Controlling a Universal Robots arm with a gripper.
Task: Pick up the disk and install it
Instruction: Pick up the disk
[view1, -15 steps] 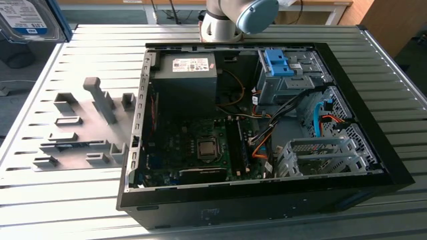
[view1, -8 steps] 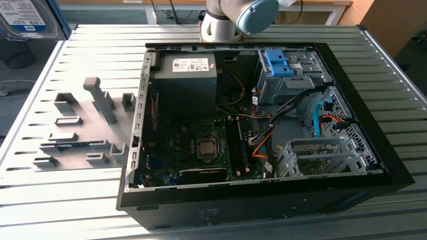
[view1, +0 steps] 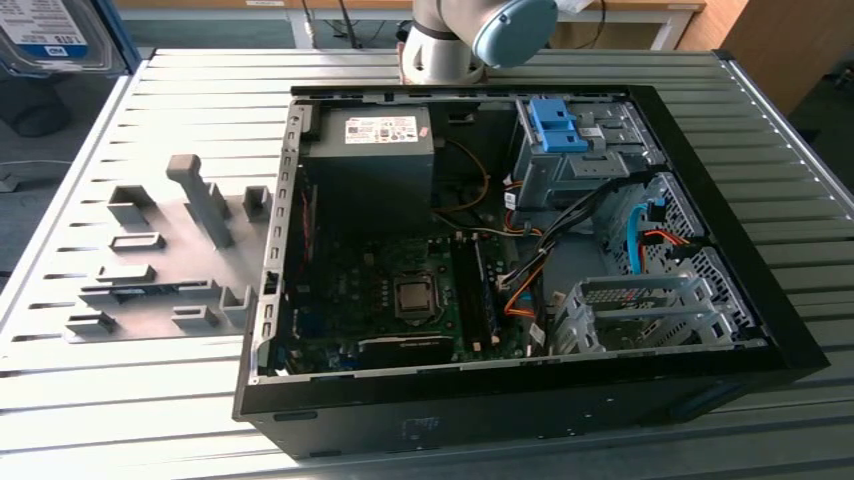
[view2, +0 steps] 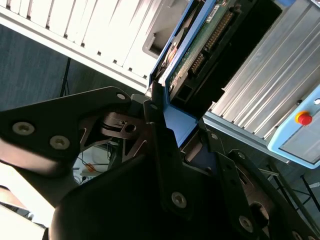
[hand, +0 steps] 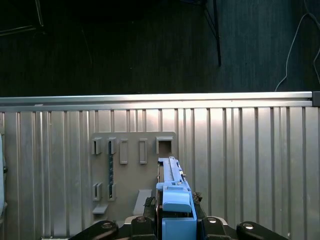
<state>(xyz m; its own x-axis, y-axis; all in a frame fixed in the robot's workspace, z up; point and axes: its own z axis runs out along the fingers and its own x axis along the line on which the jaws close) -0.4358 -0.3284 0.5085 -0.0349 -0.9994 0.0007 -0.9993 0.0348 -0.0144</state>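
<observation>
The gripper (view2: 182, 127) is clamped on the disk (view2: 200, 45), its dark fingers (view2: 156, 120) pinching the blue plastic carrier from both sides. In the first wrist view the disk (hand: 172, 180) stands on edge between the jaws, lifted above the grey fixture plate (hand: 130, 165) with its empty slots. In the exterior view the disk (view1: 47, 35) shows at the far left, label facing out, well apart from the open computer case (view1: 400, 430) on the ribbed metal table (view1: 134, 400). Inside the case, the blue latch piece (view1: 558, 125) sits on the drive cage at the far right, beside the power supply (view1: 367, 150).
</observation>
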